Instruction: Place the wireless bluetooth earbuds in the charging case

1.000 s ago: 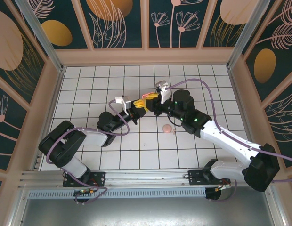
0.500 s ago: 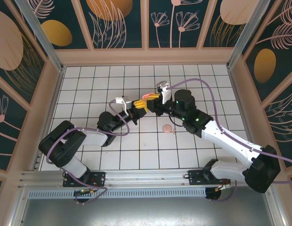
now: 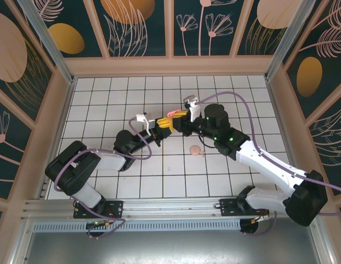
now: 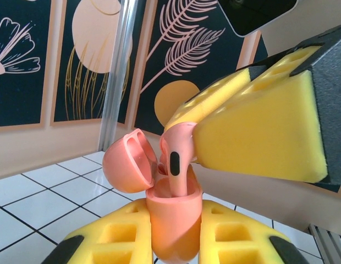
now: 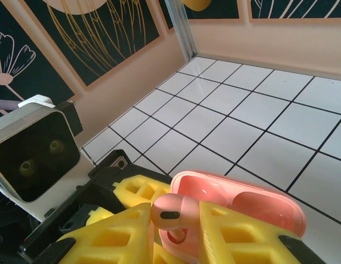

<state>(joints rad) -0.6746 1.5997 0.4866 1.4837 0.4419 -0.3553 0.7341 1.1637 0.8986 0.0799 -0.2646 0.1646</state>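
Open pink charging case (image 4: 173, 228), 1 earbud (image 4: 178, 157) stem-down partway inside

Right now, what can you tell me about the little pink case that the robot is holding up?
The charging case is a small, smooth, glossy salmon-pink shell that looks like plastic. Its hinged lid is flipped open to one side. It stands upright, off the tiled floor, pinched between the yellow foam pads of the left gripper. One pink earbud pokes stem-first into its opening, held by the right gripper.
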